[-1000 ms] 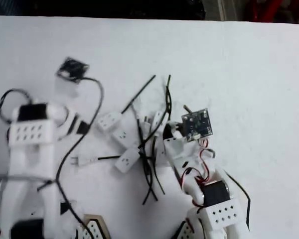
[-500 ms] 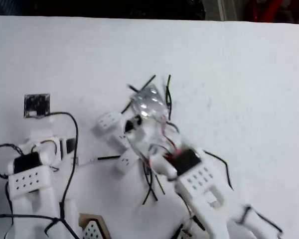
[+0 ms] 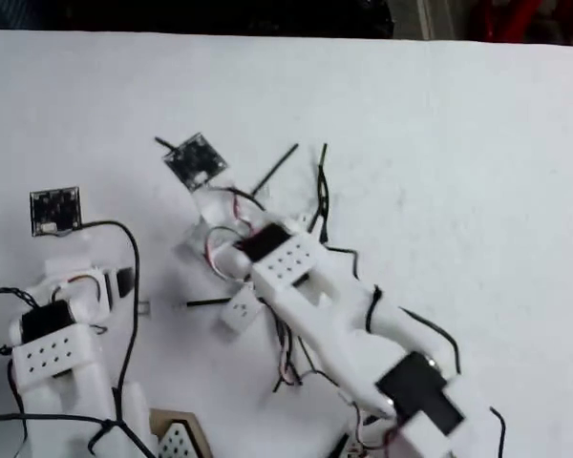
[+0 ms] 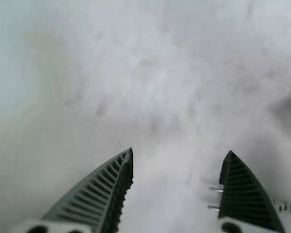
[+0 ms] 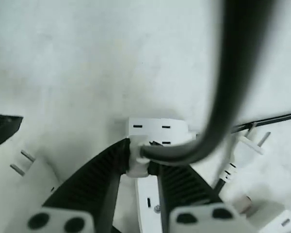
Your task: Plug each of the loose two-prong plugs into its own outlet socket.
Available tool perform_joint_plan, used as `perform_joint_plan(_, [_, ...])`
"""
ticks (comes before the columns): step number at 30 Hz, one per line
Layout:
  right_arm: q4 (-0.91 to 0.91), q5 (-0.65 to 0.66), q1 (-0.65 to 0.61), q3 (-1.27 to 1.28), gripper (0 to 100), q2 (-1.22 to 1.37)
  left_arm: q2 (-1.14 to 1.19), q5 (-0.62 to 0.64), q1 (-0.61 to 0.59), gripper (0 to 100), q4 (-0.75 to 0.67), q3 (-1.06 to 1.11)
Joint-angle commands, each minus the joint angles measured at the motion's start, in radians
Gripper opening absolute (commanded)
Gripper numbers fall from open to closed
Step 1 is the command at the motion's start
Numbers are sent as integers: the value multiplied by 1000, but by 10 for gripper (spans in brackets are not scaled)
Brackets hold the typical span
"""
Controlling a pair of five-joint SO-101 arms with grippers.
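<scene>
In the right wrist view my right gripper (image 5: pixel 143 160) is shut on a small white plug (image 5: pixel 136 154) with a black cable (image 5: pixel 223 97), just over a white outlet socket (image 5: pixel 157 128) with several slots. Another loose plug (image 5: pixel 253 139) lies beside it. In the high view the right arm (image 3: pixel 306 286) stretches over the pile of sockets (image 3: pixel 241 307) and black wires. My left gripper (image 4: pixel 177 155) is open over bare table, and a plug's two prongs (image 4: pixel 213 198) show beside one finger (image 4: pixel 242 194). That plug (image 3: pixel 145 307) lies by the left arm (image 3: pixel 76 286).
Short black wires (image 3: pixel 320 181) fan out from the pile at mid-table. A brown-edged block (image 3: pixel 177 434) sits at the near edge between the arms. The white table (image 3: pixel 477 143) runs wide to the right and back; its far edge borders a dark background.
The right arm has swung left across the pile and now reaches over the sockets. The left arm has pulled back toward the left and the near edge.
</scene>
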Motion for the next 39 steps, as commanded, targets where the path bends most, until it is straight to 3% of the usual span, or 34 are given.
perform_joint_plan(1, [-71, -32, -8, -77, 18, 50, -22, 14, -12, 290, -21, -2])
perform_joint_plan(11, [-205, -38, -8, -75, 18, 177, -21, 14, -12, 290, -23, -2])
perform_joint_plan(24, [-74, -32, -8, -81, 17, 196, -21, 14, -12, 290, -23, -2])
perform_joint_plan(34, [-79, -29, -15, -83, 17, 260, -21, 14, -12, 290, -23, -2])
perform_joint_plan(39, [-73, 34, -19, -91, 17, 311, -21, 14, -12, 290, -23, -2])
